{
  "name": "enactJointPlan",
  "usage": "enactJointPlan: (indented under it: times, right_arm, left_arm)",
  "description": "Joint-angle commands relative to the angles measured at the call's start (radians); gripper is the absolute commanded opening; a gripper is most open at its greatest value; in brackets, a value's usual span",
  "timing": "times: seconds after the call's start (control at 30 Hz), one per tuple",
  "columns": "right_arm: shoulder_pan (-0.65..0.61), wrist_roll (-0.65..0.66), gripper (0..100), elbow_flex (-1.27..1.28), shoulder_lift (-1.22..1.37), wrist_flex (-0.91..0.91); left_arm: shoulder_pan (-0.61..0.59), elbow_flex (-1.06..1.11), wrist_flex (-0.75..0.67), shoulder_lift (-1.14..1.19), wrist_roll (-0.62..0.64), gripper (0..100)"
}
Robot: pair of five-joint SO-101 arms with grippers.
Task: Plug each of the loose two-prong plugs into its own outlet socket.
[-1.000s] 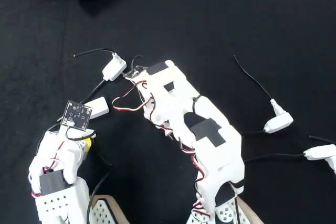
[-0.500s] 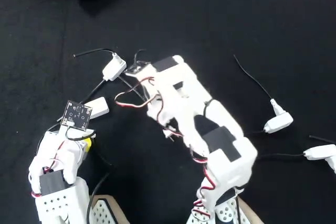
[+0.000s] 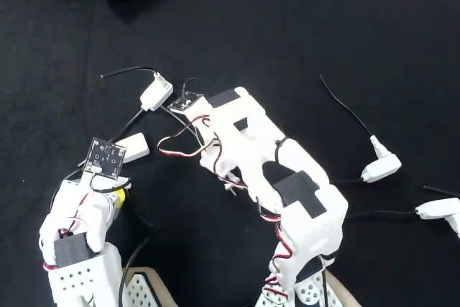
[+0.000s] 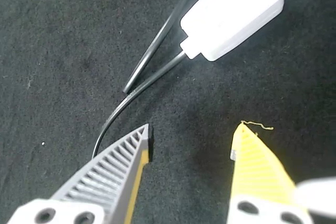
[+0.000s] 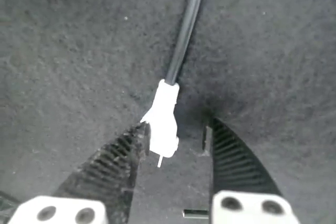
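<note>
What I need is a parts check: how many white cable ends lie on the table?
5 in the high view: upper-left end beside the right arm, block end by the left arm, two ends near the right edge, one at the right gripper's fingers. The right arm may hide more.

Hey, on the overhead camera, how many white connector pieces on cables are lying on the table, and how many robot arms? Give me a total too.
White connector pieces: 5
Robot arms: 2
Total: 7
</note>
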Motion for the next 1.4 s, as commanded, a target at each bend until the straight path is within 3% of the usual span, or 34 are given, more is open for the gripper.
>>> enactJointPlan:
  times: [0.0, 0.2, 0.33, 0.5, 0.8, 1.07, 1.37]
  right_arm:
    - [-0.031, 0.0, 16.9, 0.027, 0.022, -0.035]
    - [-0.118, -0.072, 17.2, 0.081, 0.022, -0.064]
    - [-0.11, -0.078, 16.5, 0.081, 0.019, -0.064]
    - [-0.078, -0.08, 0.8, 0.05, 0.016, -0.031]
    - [-0.072, -0.031, 29.8, -0.122, 0.016, 0.15]
    - [-0.025, 0.008, 20.9, -0.094, -0.16, 0.226]
    - [-0.012, 0.025, 19.4, 0.303, -0.274, -0.167]
  left_arm:
    - [-0.007, 0.018, 0.003, -0.009, -0.011, 25]
    - [-0.007, 0.018, 0.002, -0.009, -0.011, 25]
    - [-0.007, 0.018, 0.002, -0.009, -0.011, 25]
    - [-0.007, 0.018, 0.002, -0.009, -0.011, 25]
    - [-0.007, 0.018, 0.002, -0.009, -0.011, 25]
    - [-0.007, 0.018, 0.002, -0.009, -0.011, 25]
    - [-0.007, 0.018, 0.003, -0.009, -0.011, 25]
